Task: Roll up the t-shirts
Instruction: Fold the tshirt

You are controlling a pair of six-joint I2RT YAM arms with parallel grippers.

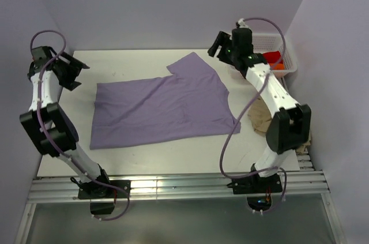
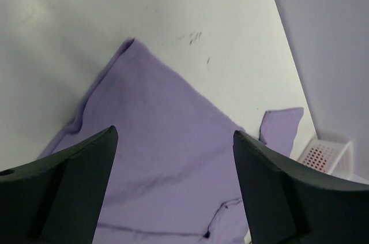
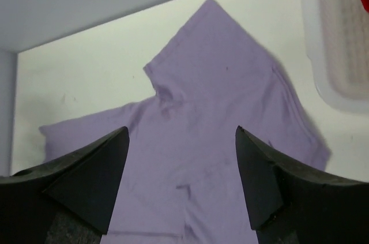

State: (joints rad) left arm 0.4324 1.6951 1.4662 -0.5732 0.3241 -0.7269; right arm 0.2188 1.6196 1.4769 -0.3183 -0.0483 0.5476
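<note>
In the top view, the lavender t-shirt (image 1: 167, 108) is lying spread mostly flat on the table (image 1: 144, 62), left of the basket (image 1: 288, 53), with faint creases and one sleeve reaching toward the basket's side. A red t-shirt (image 1: 272, 56) and an orange t-shirt (image 1: 279, 66) are sitting bunched inside the basket. A beige-tan t-shirt (image 1: 262, 118) is lying crumpled nearer the arm bases than the basket, partly hidden by the right arm. The right gripper (image 1: 218, 49) is hanging just left of the basket. The left gripper (image 1: 78, 75) is hanging well apart from it, past the lavender shirt's far edge. Only this view is showing all four shirts.

In the left wrist view, the left gripper (image 2: 174, 134) is standing with its fingers (image 2: 69, 180) wide apart and nothing between them. Below, the shirt's corner is pointing away from the basket (image 2: 326, 156), and soft folds are showing that the top view is missing.

In the right wrist view, the right gripper (image 3: 181, 131) is likewise spread and gripping nothing. The sleeve is lying left of the basket (image 3: 337, 36), puckered where it joins the body.
</note>
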